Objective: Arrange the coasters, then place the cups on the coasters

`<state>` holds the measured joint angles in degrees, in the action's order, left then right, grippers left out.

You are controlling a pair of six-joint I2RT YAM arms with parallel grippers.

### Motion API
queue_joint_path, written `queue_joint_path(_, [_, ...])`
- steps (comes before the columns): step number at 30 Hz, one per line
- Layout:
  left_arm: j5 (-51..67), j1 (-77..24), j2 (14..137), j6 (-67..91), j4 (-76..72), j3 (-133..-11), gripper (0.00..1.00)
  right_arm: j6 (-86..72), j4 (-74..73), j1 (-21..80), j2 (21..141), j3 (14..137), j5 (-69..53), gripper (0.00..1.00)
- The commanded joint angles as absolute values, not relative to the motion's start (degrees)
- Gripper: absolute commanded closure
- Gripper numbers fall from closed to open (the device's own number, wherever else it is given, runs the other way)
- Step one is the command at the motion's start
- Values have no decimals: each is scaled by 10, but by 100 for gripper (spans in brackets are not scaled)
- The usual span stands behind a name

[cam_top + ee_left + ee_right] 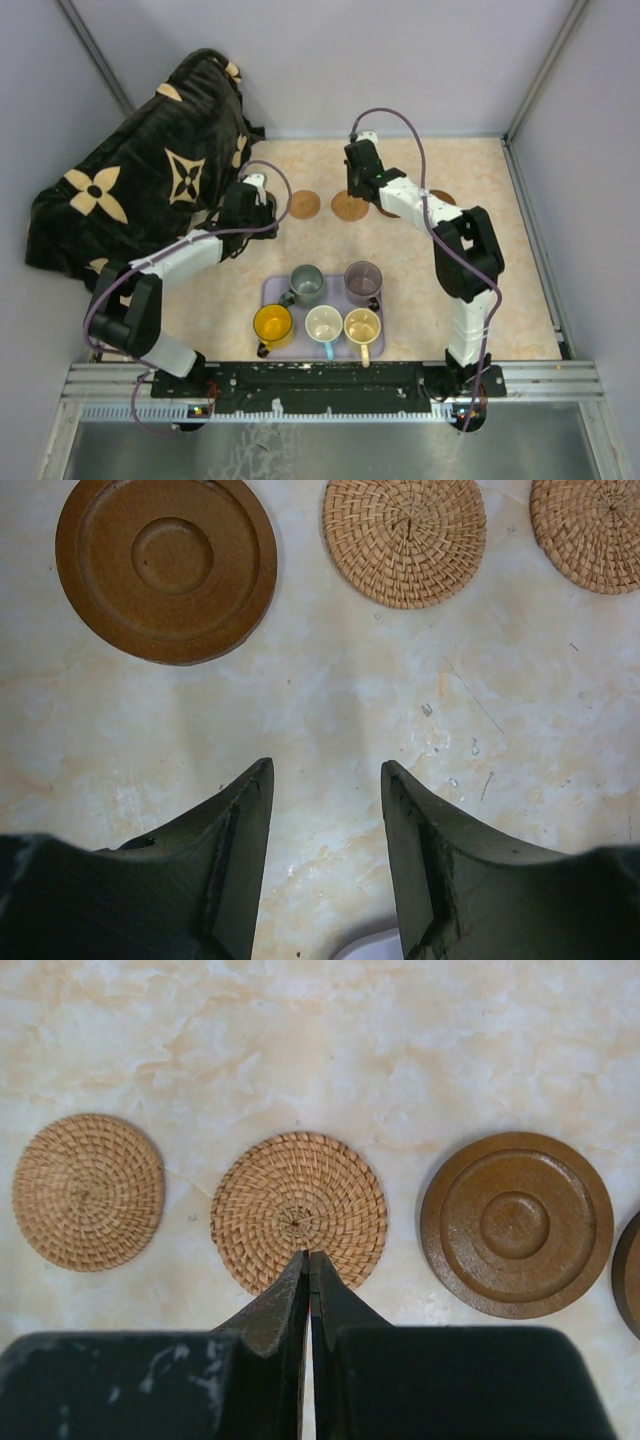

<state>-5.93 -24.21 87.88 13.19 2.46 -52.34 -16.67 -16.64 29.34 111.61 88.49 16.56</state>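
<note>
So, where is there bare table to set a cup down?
Bare table lies right of the right arm, and along the far side behind the coasters. A narrower strip runs between the coasters and the lavender tray. The tray is crowded with five cups.

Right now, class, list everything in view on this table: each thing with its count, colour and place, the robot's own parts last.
Woven coasters: two, straw-coloured, side by side in a row on the table's far half.
Wooden coasters: at least two, brown, in the same row beside the woven ones.
Tray: one, lavender, near middle.
Cups: five, yellow, cream, pale yellow, grey-green, mauve; all on the tray.
Blanket: one, black with beige flowers, far left.
Left claw: one, black, open over bare table.
Right claw: one, black, shut, at a woven coaster's edge.
</note>
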Motion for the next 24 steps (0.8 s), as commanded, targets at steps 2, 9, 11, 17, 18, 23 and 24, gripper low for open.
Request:
queue_joint_path(2, [-73, -239, 841, 136, 28, -514, 45, -176, -188, 297, 1143, 891, 161, 100])
queue_joint_path(9, [-120, -238, 792, 140, 56, -497, 45, -164, -199, 297, 1155, 905, 177, 100])
queue_joint_path(11, [-124, -238, 781, 136, 59, -493, 45, -163, -204, 297, 1166, 917, 179, 100])
queue_joint_path(17, [-147, -238, 758, 127, 70, -486, 45, -167, -204, 294, 1176, 913, 213, 100])
queue_joint_path(18, [-146, -238, 757, 126, 73, -486, 44, -170, -202, 292, 1177, 911, 210, 100])
queue_joint_path(23, [-148, -237, 762, 129, 78, -483, 44, -183, -202, 278, 1193, 913, 182, 100])
queue_joint_path(24, [-148, -237, 762, 130, 78, -483, 44, -184, -202, 277, 1198, 913, 178, 100])
